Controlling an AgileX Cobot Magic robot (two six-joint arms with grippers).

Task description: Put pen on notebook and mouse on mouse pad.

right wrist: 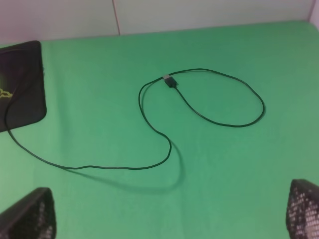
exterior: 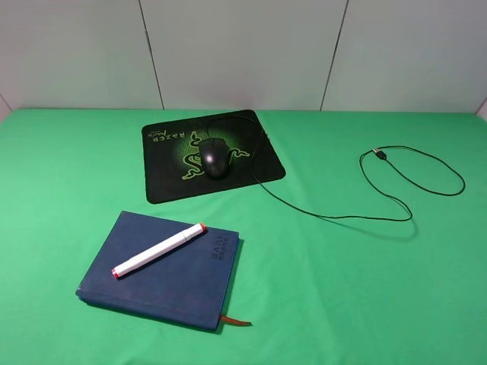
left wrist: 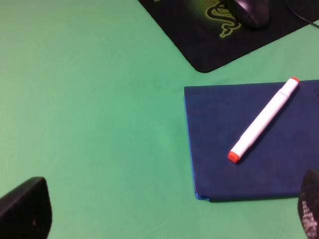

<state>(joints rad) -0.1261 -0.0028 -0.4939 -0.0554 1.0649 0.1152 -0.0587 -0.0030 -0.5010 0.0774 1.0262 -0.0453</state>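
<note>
Pen (exterior: 159, 250) lies diagonally on the notebook (exterior: 163, 285), nearest you on the green bench (exterior: 365, 289). Farther back, the mouse (exterior: 215, 157) sits on the mouse pad (exterior: 163, 179), its cable (exterior: 396, 217) looping off right. Your left end effector (left wrist: 164, 214) and right end effector (right wrist: 172, 214) both hang spread wide, holding nothing, touching nothing.
</note>
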